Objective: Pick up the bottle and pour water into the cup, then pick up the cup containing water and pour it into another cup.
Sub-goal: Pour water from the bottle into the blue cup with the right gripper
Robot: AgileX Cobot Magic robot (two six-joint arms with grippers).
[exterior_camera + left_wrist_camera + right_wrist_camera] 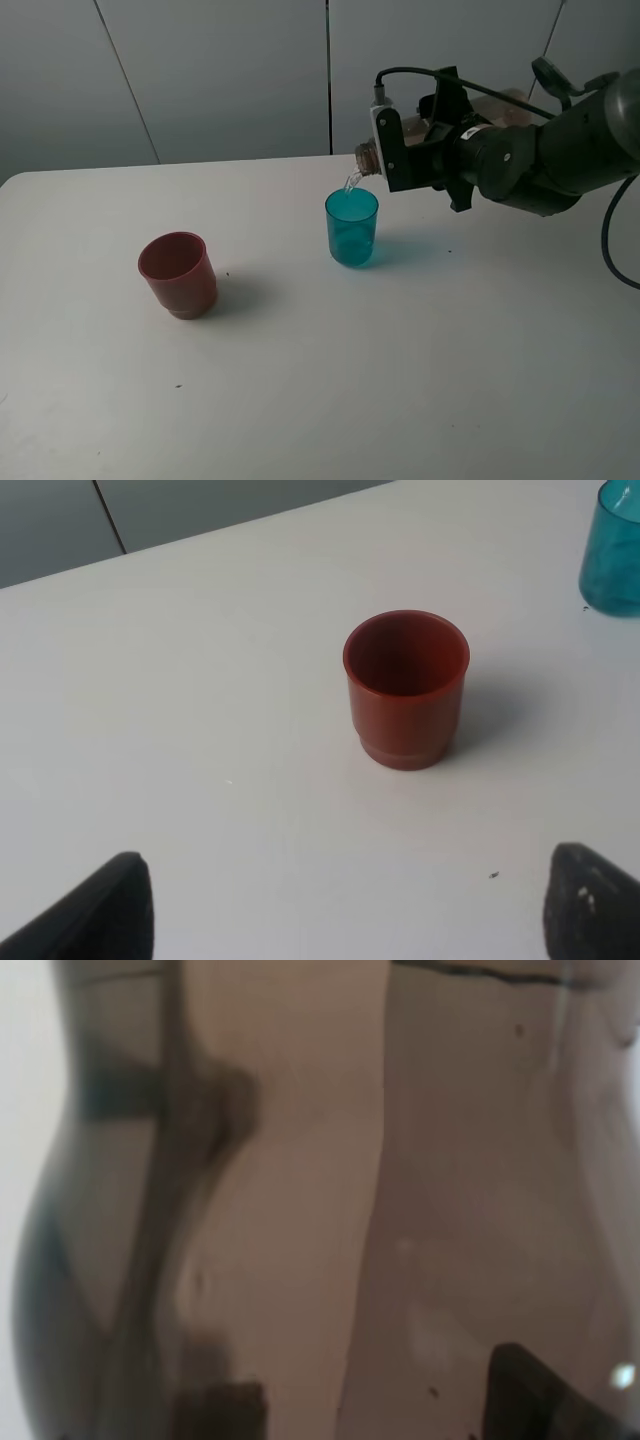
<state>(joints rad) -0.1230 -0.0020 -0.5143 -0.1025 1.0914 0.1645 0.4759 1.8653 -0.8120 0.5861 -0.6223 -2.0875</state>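
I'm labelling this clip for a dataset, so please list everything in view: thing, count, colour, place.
bottle: one, smoky grey-brown, tipped over the teal cup, a thin stream of water leaving its neck
teal cup: one, translucent teal, upright mid-table
red cup: one, dull red, upright, left of the teal cup and apart from it
table: one, white, beneath both cups
wall panels: grey, behind the table
right claw: one, black, shut on the bottle
left claw: one, black, open, facing the red cup, holding nothing
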